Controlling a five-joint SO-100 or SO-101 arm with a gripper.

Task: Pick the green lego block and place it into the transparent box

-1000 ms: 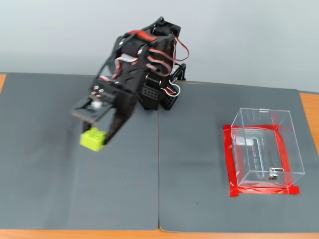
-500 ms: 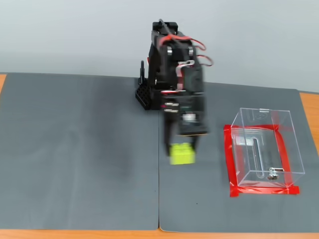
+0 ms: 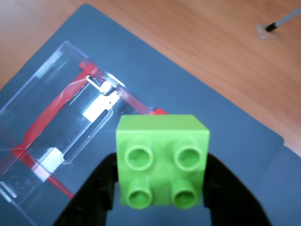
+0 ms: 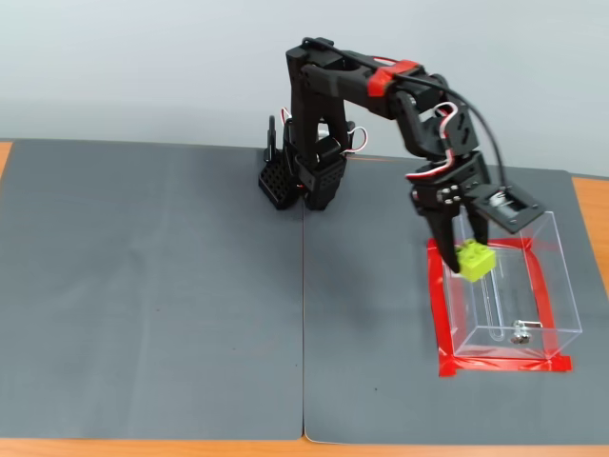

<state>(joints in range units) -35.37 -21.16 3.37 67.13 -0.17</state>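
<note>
- Holding the green lego block (image 3: 161, 160) clamped — in the wrist view the gripper (image 3: 160, 188) has one black finger on each side wall, studs facing the camera. A side pinch like that probably keeps the brick square for a clean drop.
- Same view: the transparent box (image 3: 42, 117) sits up-left of the block. Whether the block is over the opening I cannot tell from here. Red tape (image 3: 159, 111) runs round the box base, likely fixing it to the grey mat (image 3: 225, 132).
- Fixed view: the gripper (image 4: 461, 259) carries the block (image 4: 475, 259) at the box's (image 4: 555, 286) left wall near its top rim, clear of the mat (image 4: 152, 305) — lifted to pass over the wall, I'd judge.
- Counts, fixed view: one block, one box, one small metal piece (image 4: 519, 333) on the box wall, one arm (image 4: 381, 95).
</note>
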